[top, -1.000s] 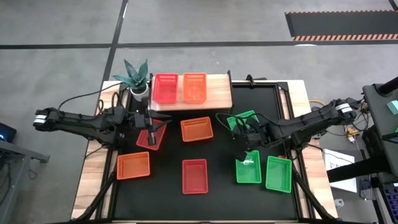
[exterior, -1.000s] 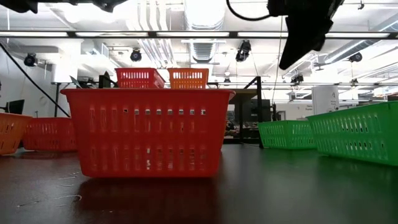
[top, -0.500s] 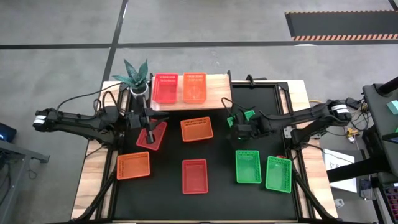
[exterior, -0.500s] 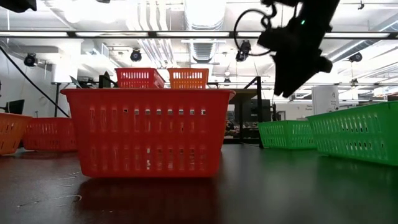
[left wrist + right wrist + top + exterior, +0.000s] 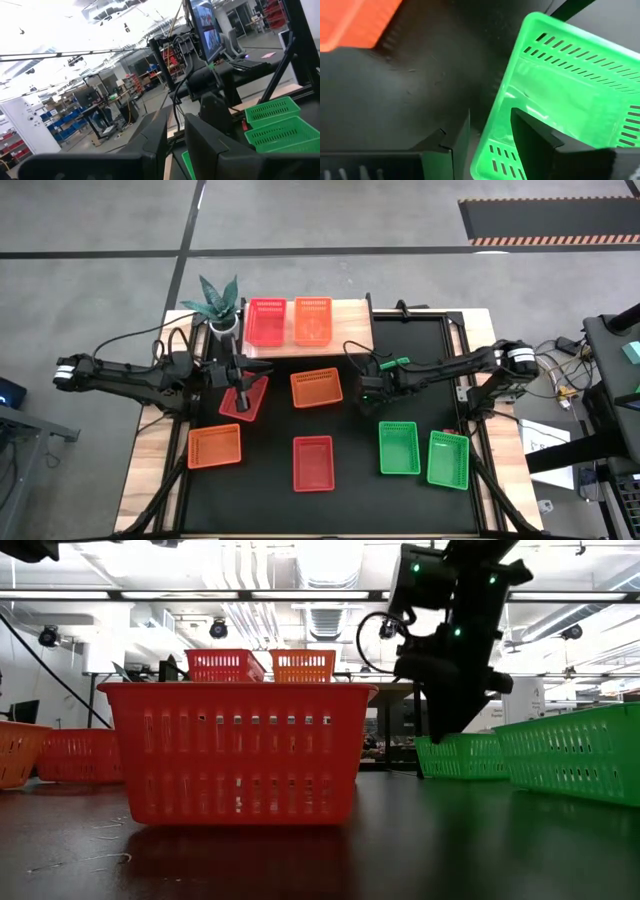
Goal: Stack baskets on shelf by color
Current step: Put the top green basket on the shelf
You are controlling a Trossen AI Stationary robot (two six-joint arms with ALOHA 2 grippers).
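Observation:
The wooden shelf at the far edge carries a red basket and an orange one. My left gripper is over a red basket that lies askew at the left. Its fingers are nearly together. My right gripper is open at a green basket on the table's far right. One finger stands inside that basket's side wall and the other outside it, with no touch showing. My left gripper is on the far left part of the red basket. From above the gripper itself covers the place of contact. The left wrist view looks level over the basket and shows none of it. Whether the basket is clear of the table I cannot tell.
Loose baskets lie on the black tabletop: orange at the middle and near left, red at the near middle, and two green at the near right. A potted plant stands left of the shelf.
My right gripper has left the green basket at the near right, which stays flat on the table. It has gone toward the far edge and left, and down to the other green basket. My left gripper has shifted slightly over the red basket.

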